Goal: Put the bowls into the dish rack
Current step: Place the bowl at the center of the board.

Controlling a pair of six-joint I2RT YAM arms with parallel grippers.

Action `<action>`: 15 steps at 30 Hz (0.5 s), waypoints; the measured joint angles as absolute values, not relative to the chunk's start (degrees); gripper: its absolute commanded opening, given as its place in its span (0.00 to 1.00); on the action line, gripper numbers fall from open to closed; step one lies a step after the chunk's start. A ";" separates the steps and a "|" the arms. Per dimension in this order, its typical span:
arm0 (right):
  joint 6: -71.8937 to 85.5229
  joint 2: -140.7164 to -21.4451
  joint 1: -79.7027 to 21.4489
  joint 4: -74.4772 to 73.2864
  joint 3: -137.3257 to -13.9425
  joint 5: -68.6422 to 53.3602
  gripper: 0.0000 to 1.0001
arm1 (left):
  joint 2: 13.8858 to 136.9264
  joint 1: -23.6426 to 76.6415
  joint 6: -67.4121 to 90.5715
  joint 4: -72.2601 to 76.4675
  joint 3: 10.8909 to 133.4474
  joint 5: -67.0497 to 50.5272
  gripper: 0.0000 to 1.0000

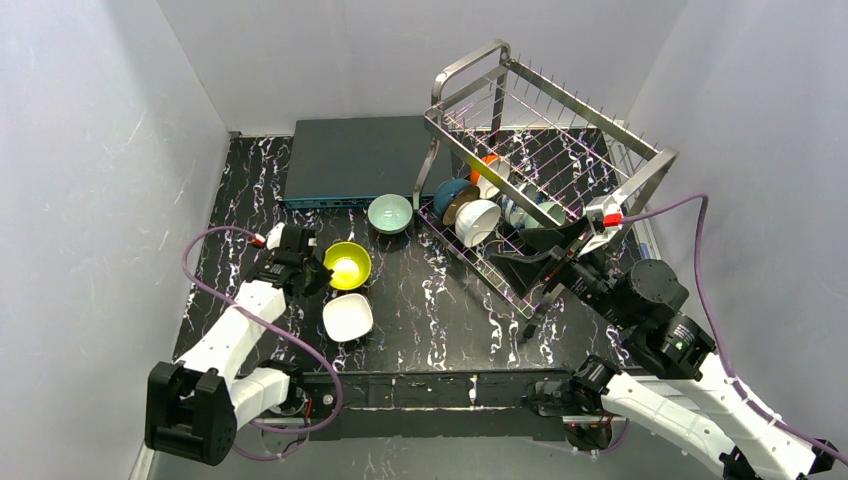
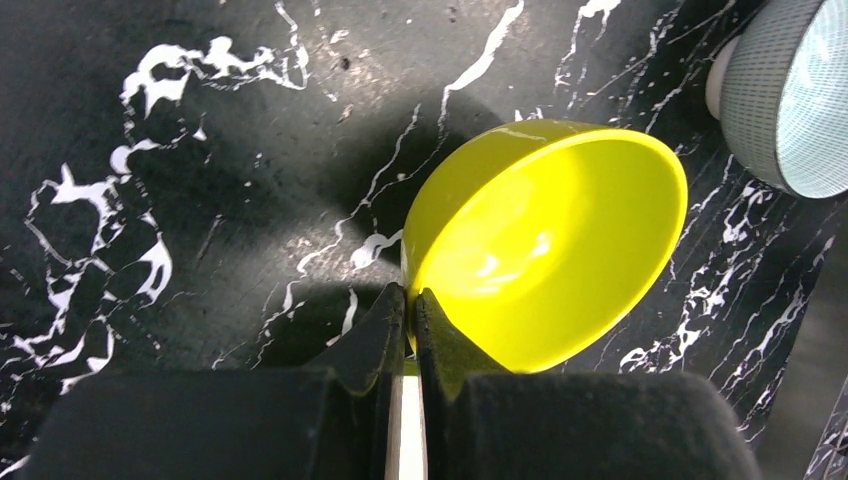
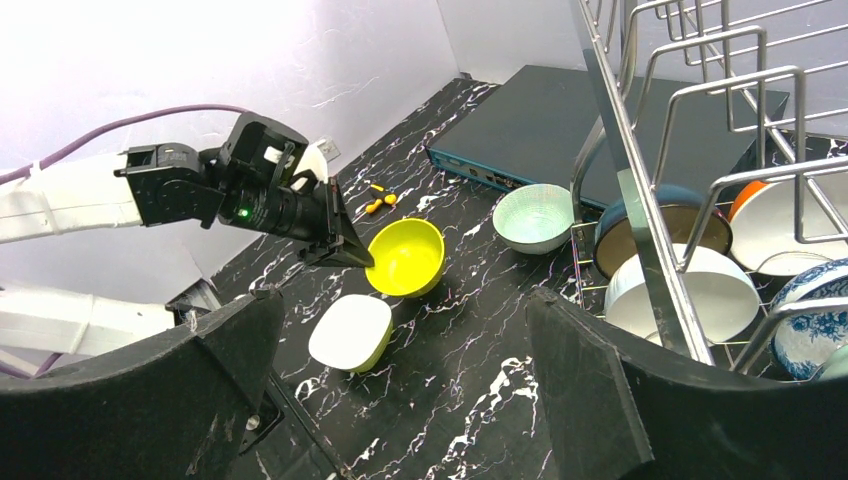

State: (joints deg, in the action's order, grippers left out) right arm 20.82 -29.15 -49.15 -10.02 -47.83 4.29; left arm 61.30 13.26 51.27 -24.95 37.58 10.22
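Left end effector [image 2: 410,295] was clamped on the near rim of the yellow bowl [image 2: 560,270], fingers pressed together with the rim between them. The bowl was tilted; I cannot tell if it touched the surface. Right end effector [image 1: 525,252] had its fingers spread wide apart, holding nothing, at the near edge of the dish rack [image 1: 648,158].

Surface [image 1: 440,300]: black marble-look with white veins. Plain pale walls [image 1: 90,150] closed it in on the left, back and right. The dish rack sat at an angle on the right half, its far end near the right wall. A flat dark box [image 1: 360,158] lay just left of the rack, against the back wall.

A bare strip of surface ran between the rack's left edge and the loose bowls.

Count: three bowls were out of the rack, all to its left.
- Yellow bowl, held.
- White bowl [image 1: 348,317], nearer the arm bases.
- Pale green bowl [image 1: 390,213], closest to the rack.

At least four bowls stood in the rack's lower tier: dark blue [image 3: 660,225], white [image 3: 690,290], orange-and-white [image 3: 780,225] and blue-patterned [image 3: 815,320]. More may be hidden.
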 measured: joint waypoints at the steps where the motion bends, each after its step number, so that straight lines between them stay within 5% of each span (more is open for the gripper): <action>1: 20.80 -29.17 -49.15 -10.02 -47.83 4.29 0.99 | 60.84 13.15 51.64 -25.28 37.19 10.41 0.00; 3: 20.82 -29.17 -49.15 -10.02 -47.83 4.27 0.99 | 59.88 12.86 52.23 -26.11 36.71 10.66 0.02; 15: 21.04 -29.23 -49.15 -9.08 -47.37 4.29 0.99 | 54.72 12.47 52.82 -28.58 35.81 11.75 0.52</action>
